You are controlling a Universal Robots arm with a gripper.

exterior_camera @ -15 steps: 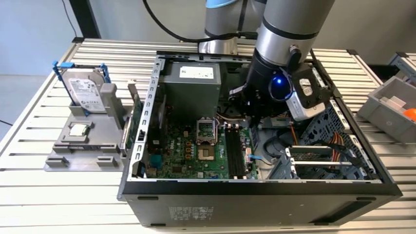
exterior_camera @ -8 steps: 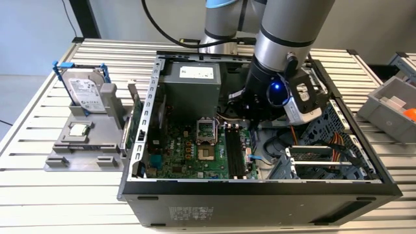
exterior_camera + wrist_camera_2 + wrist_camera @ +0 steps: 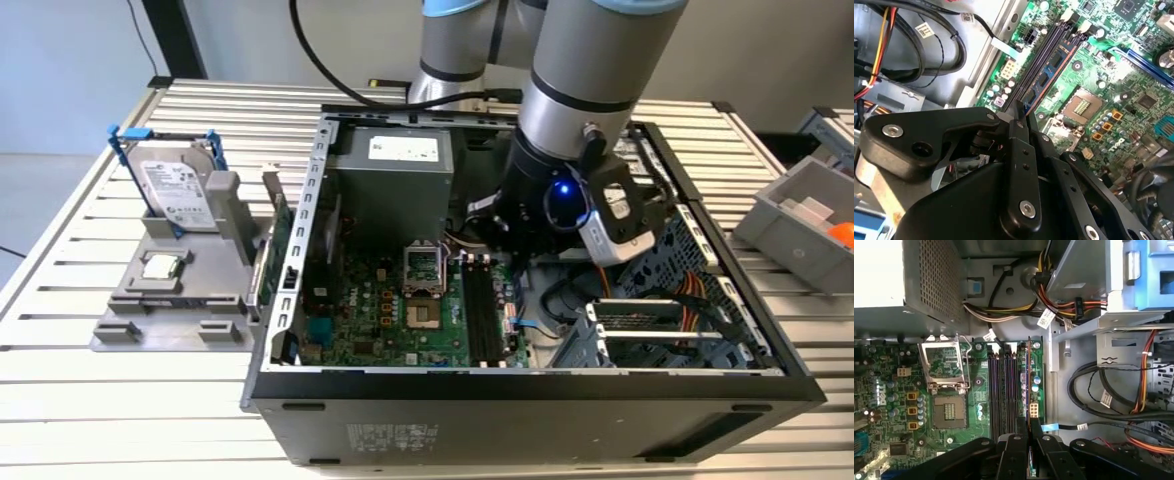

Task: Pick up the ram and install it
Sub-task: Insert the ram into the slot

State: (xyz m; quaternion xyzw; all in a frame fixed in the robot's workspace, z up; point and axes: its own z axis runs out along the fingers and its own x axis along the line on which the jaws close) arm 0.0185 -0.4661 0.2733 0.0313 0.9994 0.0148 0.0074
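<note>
gripper: closed tight on the ram, which is pinched by its upper edge between the two black metal fingers.
ram: held upright and edge-on directly under the fingertips. It is a thin, flat stick, tan along the edge, with a row of bluish chips on its face (the face is best seen in the second wrist view).
progress: the pick-up is judged done. The stick is held above the slots, not yet in one.
slots: long, narrow channels of dark plastic, set side by side just under and beside the fingers. The ram is lined up along the edge of this row.
board: green and glossy, studded with small parts, spread out past the slots to one side of the fingers.
socket: square and metal-framed with its lid hinged open, a little further from the fingers than the slots.
cables: rubbery bundles in yellow, black and red, beyond the far end of the slots.
power box: grey perforated sheet metal, furthest from the fingers.
</note>
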